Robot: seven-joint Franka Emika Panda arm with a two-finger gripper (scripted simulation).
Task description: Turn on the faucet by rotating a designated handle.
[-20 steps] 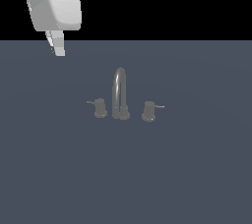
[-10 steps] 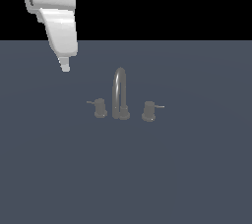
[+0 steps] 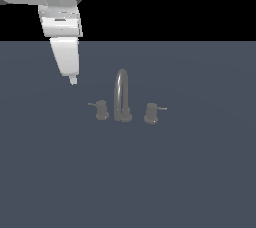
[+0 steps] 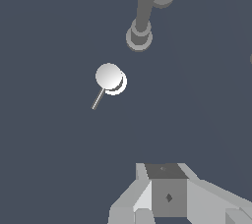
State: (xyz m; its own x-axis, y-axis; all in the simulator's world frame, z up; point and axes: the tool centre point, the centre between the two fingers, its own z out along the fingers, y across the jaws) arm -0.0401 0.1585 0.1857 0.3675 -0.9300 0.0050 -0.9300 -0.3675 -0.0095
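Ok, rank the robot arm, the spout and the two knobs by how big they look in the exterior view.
1. Robot arm, by far the largest, though possibly nearer the camera.
2. Spout.
3. Handle and twin knob: they look alike, so no ranking between them.

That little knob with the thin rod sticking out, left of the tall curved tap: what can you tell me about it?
The small dark grey metal-looking knob is a short upright cylinder standing on the grey-blue surface, with a thin rod pointing away from the tall arched spout. It stands apart from the spout's base. From above, its round top looks bright. Nothing touches it; the robot's white gripper hangs off to its side.
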